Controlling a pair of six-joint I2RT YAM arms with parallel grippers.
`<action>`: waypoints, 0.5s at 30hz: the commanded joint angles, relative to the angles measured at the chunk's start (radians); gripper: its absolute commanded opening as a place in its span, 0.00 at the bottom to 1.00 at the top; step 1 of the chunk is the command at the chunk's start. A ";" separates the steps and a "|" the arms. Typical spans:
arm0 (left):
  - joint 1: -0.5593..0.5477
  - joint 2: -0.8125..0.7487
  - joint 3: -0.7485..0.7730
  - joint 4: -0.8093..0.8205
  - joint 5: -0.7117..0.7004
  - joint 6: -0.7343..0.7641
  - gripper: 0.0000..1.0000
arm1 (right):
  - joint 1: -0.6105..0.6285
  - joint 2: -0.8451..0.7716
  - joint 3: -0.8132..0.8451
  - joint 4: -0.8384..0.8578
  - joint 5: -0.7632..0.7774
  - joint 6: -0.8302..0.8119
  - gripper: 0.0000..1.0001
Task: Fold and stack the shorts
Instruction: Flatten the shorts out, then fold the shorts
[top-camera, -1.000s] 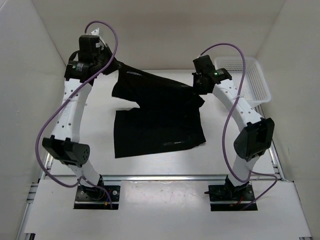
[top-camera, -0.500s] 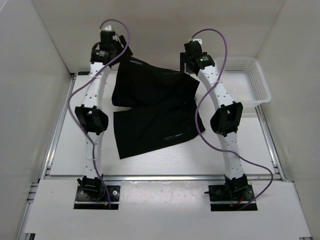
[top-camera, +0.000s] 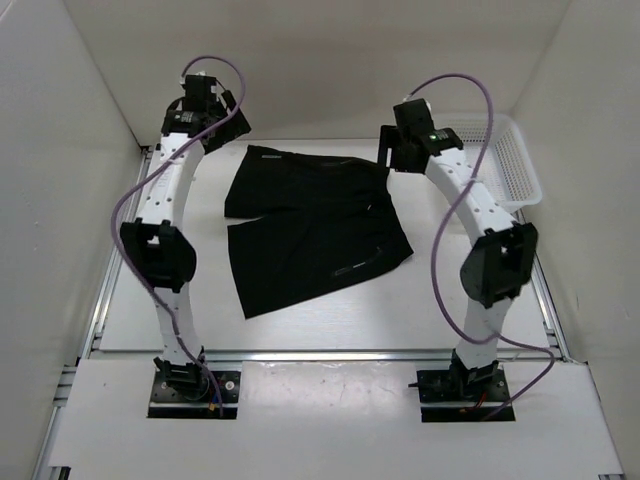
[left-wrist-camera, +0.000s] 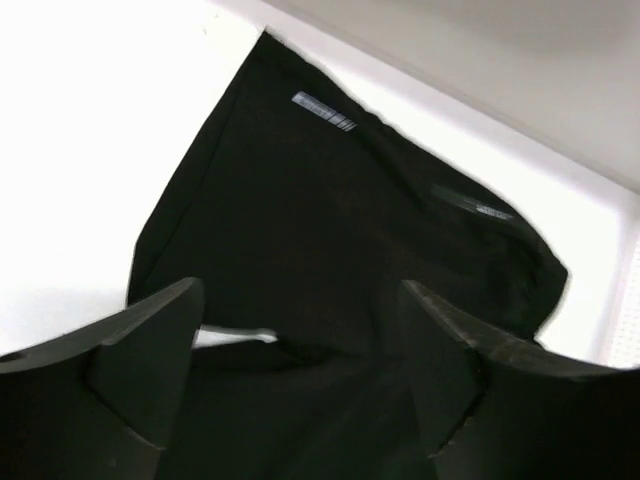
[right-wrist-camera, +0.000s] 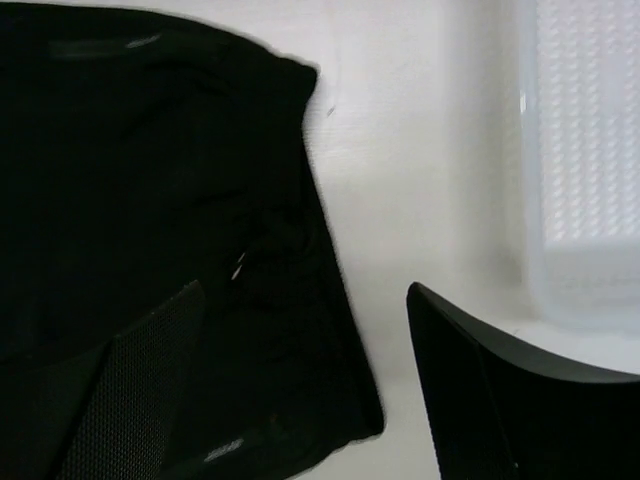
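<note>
Shorts (top-camera: 315, 230): black cloth lying flat on the middle of the white surface (top-camera: 330, 335), between the two arms, its near edge running slantwise. At the left edge a sliver of surface shows between a far part and a near part. Black on black, so I cannot tell whether that is a fold or two pieces overlapping. A small pale printed mark (left-wrist-camera: 325, 110) sits near the far left corner, with another low on the near part. Left fingers (left-wrist-camera: 140, 370): spread wide, nothing between them, raised over the far left part of the cloth and apart from it. Right fingers (right-wrist-camera: 150, 390): likewise wide apart and empty, above the right edge of the cloth where it meets bare surface. Left arm (top-camera: 165, 200) and right arm (top-camera: 470, 205) rise from their bases, with the wrists at the far end. A white perforated basket (top-camera: 510, 160) sits on the surface at the far right, near the right wrist and apart from the shorts. White walls (top-camera: 60, 150) close in the left, right and far sides. Both wrist views cut off the finger bases at the bottom. From above, the fingertips are hard to pick out against the dark wrist housings.
</note>
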 joint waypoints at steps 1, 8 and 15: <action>-0.004 -0.212 -0.220 0.013 -0.031 -0.019 0.87 | 0.009 -0.155 -0.177 -0.009 -0.143 0.131 0.86; 0.002 -0.567 -0.874 -0.019 0.044 -0.155 0.75 | -0.044 -0.438 -0.694 0.069 -0.384 0.289 0.76; -0.030 -0.777 -1.330 -0.019 0.161 -0.319 0.81 | -0.110 -0.573 -0.958 0.167 -0.565 0.363 0.67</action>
